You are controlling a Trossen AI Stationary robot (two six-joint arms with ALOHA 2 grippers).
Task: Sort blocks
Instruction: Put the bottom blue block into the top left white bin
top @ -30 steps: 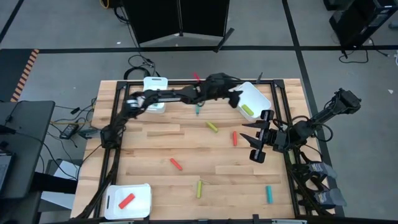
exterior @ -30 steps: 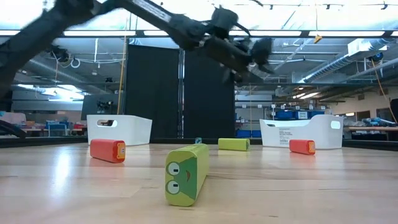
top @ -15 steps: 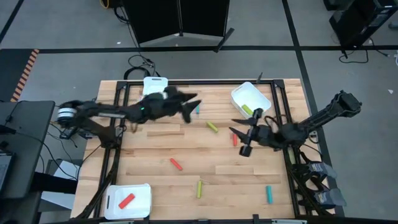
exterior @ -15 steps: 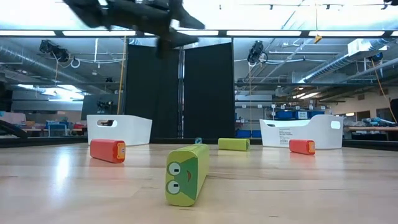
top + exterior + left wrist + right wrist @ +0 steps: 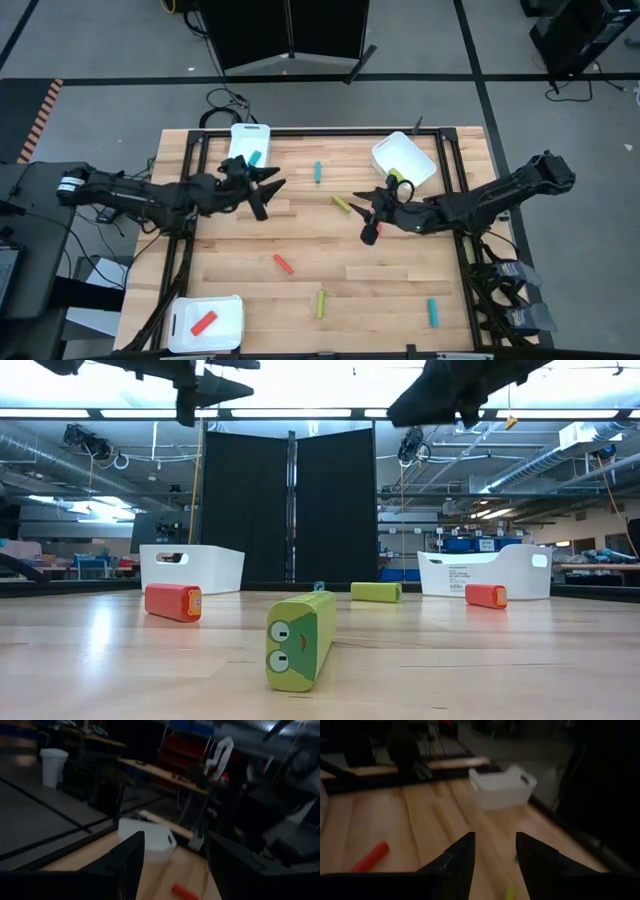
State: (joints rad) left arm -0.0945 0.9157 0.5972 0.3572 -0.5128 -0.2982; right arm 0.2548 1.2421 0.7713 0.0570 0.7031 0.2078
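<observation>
Front-left of wooden table (image 5: 250, 300): white rectangular tray (image 5: 228, 312) w/ small red block (image 5: 204, 322) inside. Left claw (image 5: 262, 190) above table's rear-left, fingers apart, empty, just beside rear white tray (image 5: 243, 134) holding teal block (image 5: 255, 158). Mid-table: loose red block (image 5: 283, 264), yellow-green block (image 5: 320, 303), teal block (image 5: 318, 173). Right claw (image 5: 366, 218) right of centre, fingers apart, empty, near yellow-green block (image 5: 342, 204). Far right: teal block (image 5: 433, 313).

dim, blurred wrist views; bright overhead

3 white trays (image 5: 245, 132) (image 5: 412, 150) (image 5: 225, 305), 3 teal blocks (image 5: 255, 157) (image 5: 318, 172) (image 5: 433, 312), 3 yel-grn blocks (image 5: 342, 204) (image 5: 394, 178) (image 5: 320, 303), 3 red blocks (image 5: 283, 263) (image 5: 203, 322)
</observation>
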